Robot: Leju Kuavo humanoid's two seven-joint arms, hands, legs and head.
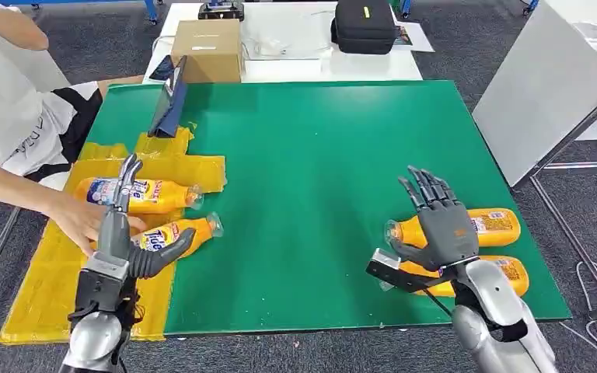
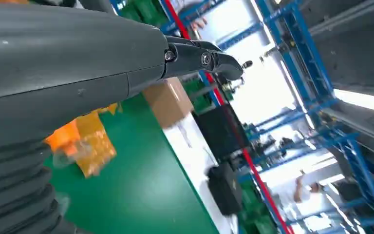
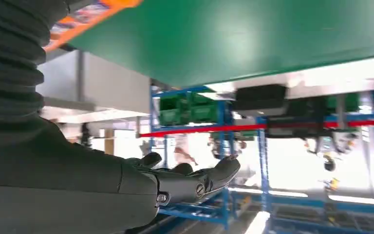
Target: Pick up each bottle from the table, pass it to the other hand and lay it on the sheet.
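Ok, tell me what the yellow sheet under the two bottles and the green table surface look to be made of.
Yellow sheet: looks like thin plastic film, glossy; it is crinkled and catches light.
Green table surface: seems a smooth matte mat or board, flat and even in colour; which one is unclear.
Orange bottles: apparently translucent plastic with printed labels.

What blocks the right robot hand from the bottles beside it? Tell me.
Nothing visible does. The right robot hand is raised with its fingers spread right over the two orange bottles: the farther bottle and the nearer bottle lie on the bare green table, with nothing between hand and bottles.
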